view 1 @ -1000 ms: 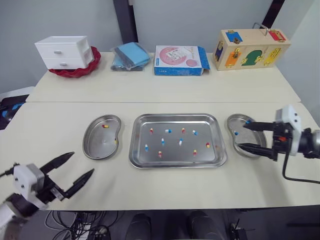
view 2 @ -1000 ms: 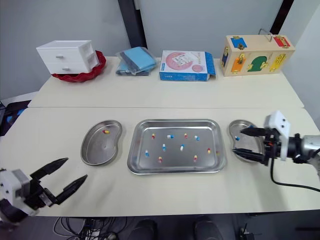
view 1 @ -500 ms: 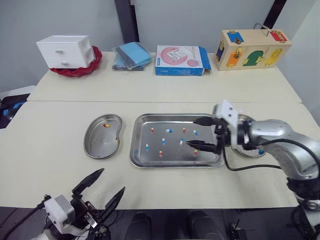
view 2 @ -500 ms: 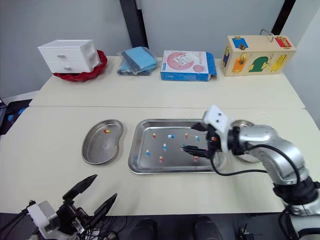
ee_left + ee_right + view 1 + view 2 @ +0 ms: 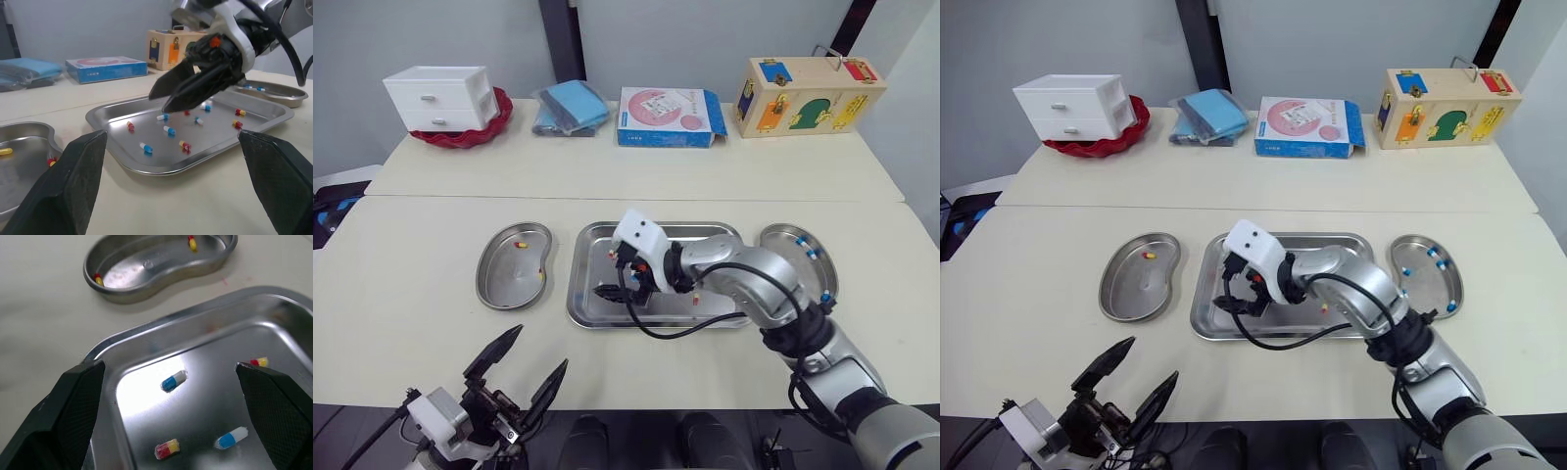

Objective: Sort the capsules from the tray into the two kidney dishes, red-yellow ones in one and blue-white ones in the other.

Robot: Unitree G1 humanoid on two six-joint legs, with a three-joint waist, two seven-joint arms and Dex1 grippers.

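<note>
No lettering is showing clearly enough to read. The blue and pink box, lying at the far side of the table, is carrying print on its top and front edge, but it is coming out too small to make out. The wooden box at far right is showing only coloured panels.
</note>
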